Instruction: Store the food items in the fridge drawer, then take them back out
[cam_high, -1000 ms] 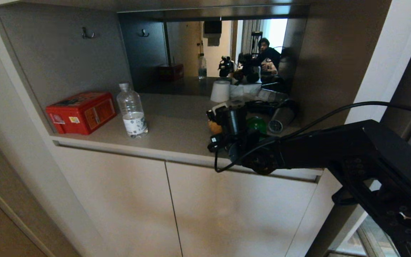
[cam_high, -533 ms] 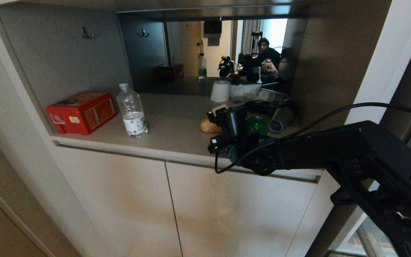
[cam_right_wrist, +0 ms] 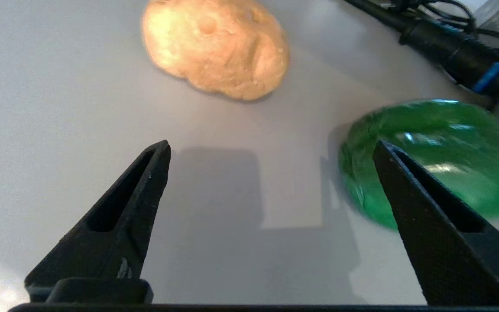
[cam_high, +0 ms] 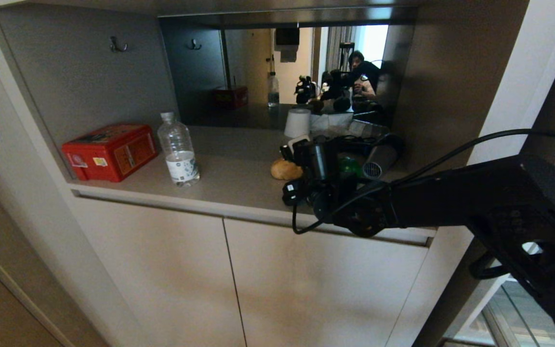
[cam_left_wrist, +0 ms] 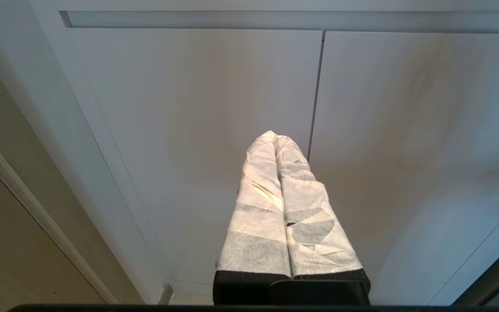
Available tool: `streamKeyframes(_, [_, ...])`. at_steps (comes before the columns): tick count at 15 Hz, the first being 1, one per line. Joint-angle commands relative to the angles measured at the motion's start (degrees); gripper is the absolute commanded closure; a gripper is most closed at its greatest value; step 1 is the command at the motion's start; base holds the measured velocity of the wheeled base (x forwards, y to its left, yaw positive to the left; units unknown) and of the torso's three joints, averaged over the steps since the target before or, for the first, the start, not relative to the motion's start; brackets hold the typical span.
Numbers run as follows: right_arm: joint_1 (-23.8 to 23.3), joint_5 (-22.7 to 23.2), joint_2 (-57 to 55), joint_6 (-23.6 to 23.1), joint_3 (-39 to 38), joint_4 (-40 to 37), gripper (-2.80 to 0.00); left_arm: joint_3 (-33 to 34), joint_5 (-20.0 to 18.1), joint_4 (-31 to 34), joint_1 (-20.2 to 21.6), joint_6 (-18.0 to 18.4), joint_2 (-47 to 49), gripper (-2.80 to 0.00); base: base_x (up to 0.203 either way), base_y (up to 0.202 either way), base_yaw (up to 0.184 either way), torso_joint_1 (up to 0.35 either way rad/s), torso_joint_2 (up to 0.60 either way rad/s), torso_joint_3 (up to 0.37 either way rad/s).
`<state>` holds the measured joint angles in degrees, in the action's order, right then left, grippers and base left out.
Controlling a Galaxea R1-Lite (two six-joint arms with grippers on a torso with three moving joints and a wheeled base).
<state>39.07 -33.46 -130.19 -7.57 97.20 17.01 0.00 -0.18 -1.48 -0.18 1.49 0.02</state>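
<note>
Hovering wide open over the bench (cam_high: 229, 178): right claw (cam_right_wrist: 271, 149), holding nothing. Lying at its 12 o'clock: potato (cam_right_wrist: 217, 45); at 3 o'clock, just beside one finger: pepper (cam_right_wrist: 440, 147). Pointing at cabinet doors (cam_left_wrist: 189, 108), pressed shut: left claw (cam_left_wrist: 275, 138).

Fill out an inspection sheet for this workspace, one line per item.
Surface: grey counter in a wall niche, above pale cabinet doors.
Job's things: potato and green pepper lie apart on the counter; no fridge drawer in view.
Clutter: red box, water bottle, white cup, hairdryer.
Grippers: right gripper open above the counter, holding nothing; left gripper shut, facing the cabinet doors.
Cables: black cable over the right arm.
Surroundings: mirror reflecting a person.
</note>
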Motion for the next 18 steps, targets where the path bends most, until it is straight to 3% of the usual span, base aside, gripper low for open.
streamKeyframes(1, [0.77, -0.05, 5.08, -0.06, -3.51, 0.4, -2.8, 0.62, 0.01, -0.02, 0.01, 0.01, 0.06, 0.0, 0.0, 0.0, 0.0, 0.0, 0.0, 0.0])
streamKeyframes(2, [1.18, 0.01, 7.26, -0.14, -5.84, 0.94, -2.8, 0.62, 0.01, -0.02, 0.01, 0.01, -0.02, 0.0, 0.0, 0.0, 0.0, 0.0, 0.0, 0.0])
streamKeyframes(3, [1.64, 0.04, 9.72, -0.19, -8.91, 1.53, 0.0, 0.62, 0.01, -0.02, 0.01, 0.01, 0.06, 0.0, 0.0, 0.0, 0.0, 0.0, 0.0, 0.0])
streamKeyframes(7, [3.28, 0.15, 19.52, -0.01, -23.95, 5.88, 0.0, 0.62, 0.01, -0.02, 0.01, 0.01, 0.06, 0.0, 0.0, 0.0, 0.0, 0.0, 0.0, 0.0])
streamKeyframes(11, [4.89, 1.18, 33.08, 1.14, -44.14, 12.21, 0.0, 0.62, 0.01, -0.02, 0.01, 0.01, 0.06, 0.0, 0.0, 0.0, 0.0, 0.0, 0.0, 0.0])
streamKeyframes(18, [9.13, 2.52, 65.59, 10.69, -81.76, 15.32, 0.0, 0.62, 0.01, -0.02, 0.01, 0.01, 0.06, 0.0, 0.0, 0.0, 0.0, 0.0, 0.0, 0.0])
